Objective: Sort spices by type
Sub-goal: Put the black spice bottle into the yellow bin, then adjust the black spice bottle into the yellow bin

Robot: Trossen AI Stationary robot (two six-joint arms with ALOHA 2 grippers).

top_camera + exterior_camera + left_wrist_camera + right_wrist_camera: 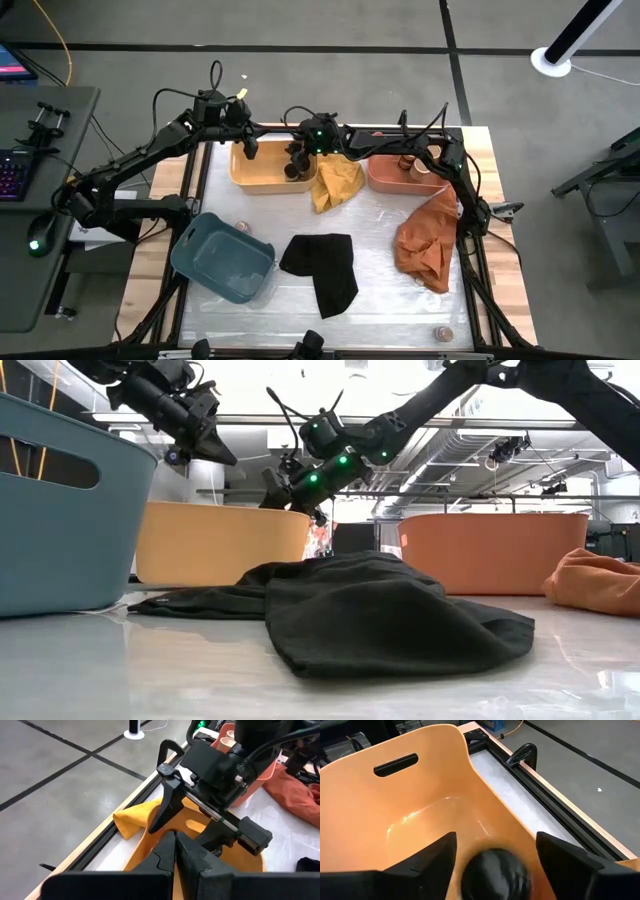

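My right gripper (496, 842) hangs open over the right end of the yellow tray (262, 175). A black-lidded spice jar (492, 872) shows blurred below and between its spread fingers, with a gap on either side. In the high view this gripper (297, 163) reaches in from across the coral tray (385, 180). My left gripper (176, 842) is shut on nothing and hovers above the yellow tray's far left corner (245, 150). Tan-lidded jars (408, 165) stand in the coral tray. A loose jar (240, 227) sits on the table by the blue tray, and another (443, 333) stands near the table's near right corner.
A blue tray (222, 258) stands askew at the table's near left. A black cloth (322, 268) lies in the middle. A yellow cloth (337, 183) is bunched between the yellow and coral trays. A rust-orange cloth (428, 240) is heaped at the right. Black rails edge the table.
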